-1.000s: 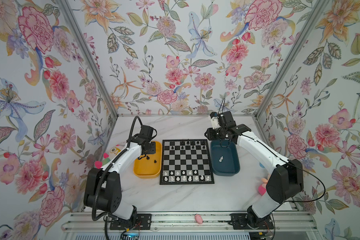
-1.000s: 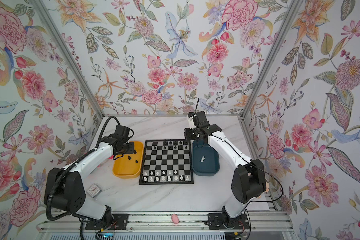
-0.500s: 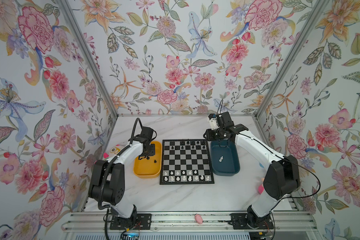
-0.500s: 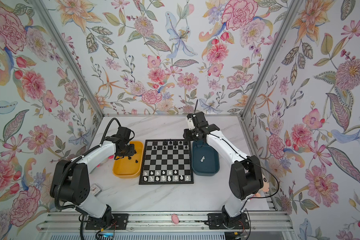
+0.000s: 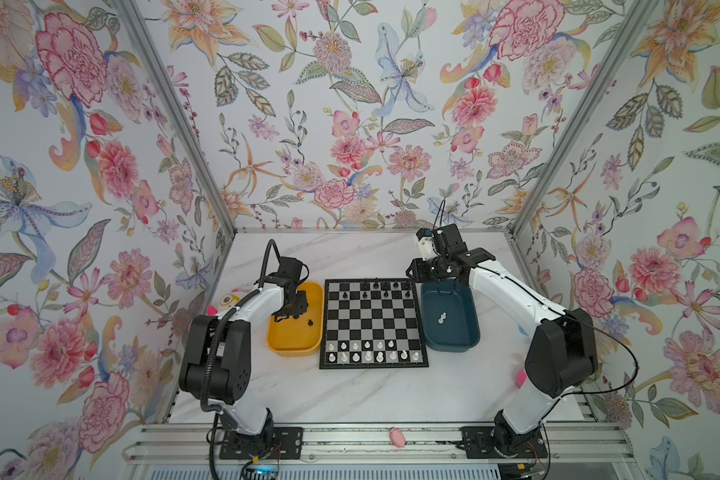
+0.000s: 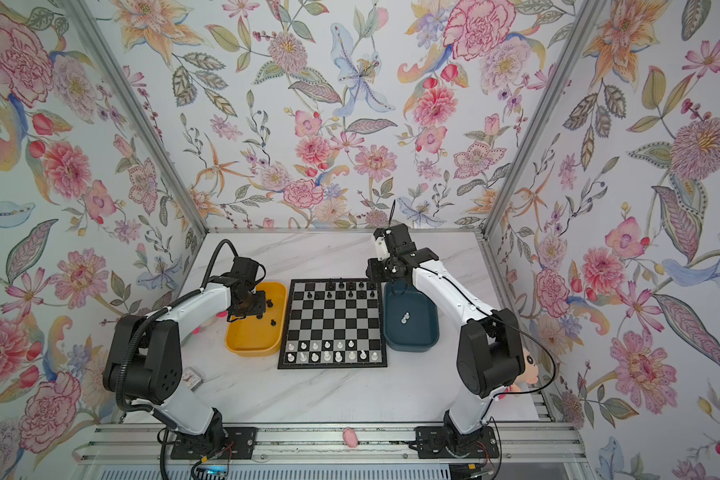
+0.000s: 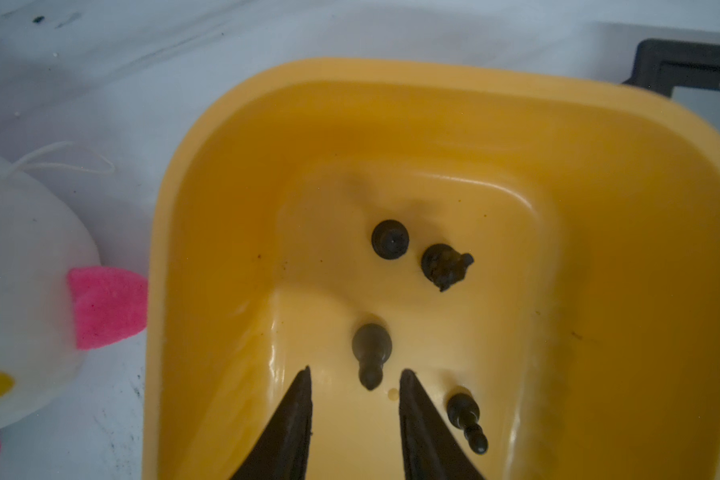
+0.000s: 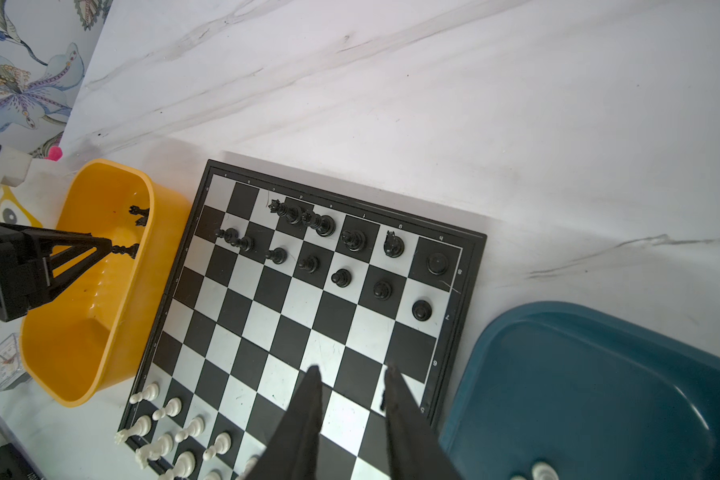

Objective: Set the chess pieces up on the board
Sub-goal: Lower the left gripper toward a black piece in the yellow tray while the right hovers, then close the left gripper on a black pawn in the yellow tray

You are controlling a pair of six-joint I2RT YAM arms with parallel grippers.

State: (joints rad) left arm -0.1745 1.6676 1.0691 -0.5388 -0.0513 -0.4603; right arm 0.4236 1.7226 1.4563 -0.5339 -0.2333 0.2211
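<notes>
The board lies mid-table, with black chess pieces on its far rows and white ones on its near rows. Several black pieces lie in the yellow tray, among them a knight. My left gripper is down inside that tray and stands open. The tip of a lying black piece reaches between its fingertips without touching them. My right gripper hangs open and empty over the board's right edge near the far corner.
The dark blue tray right of the board holds two white pieces. A white and pink plush toy lies left of the yellow tray. A small clock sits near the left arm's base, and a pink plush by the right arm's.
The left arm has drawn its elbow in and its gripper has sunk a little nearer in the yellow tray. The right gripper has barely shifted over the board's far right corner.
</notes>
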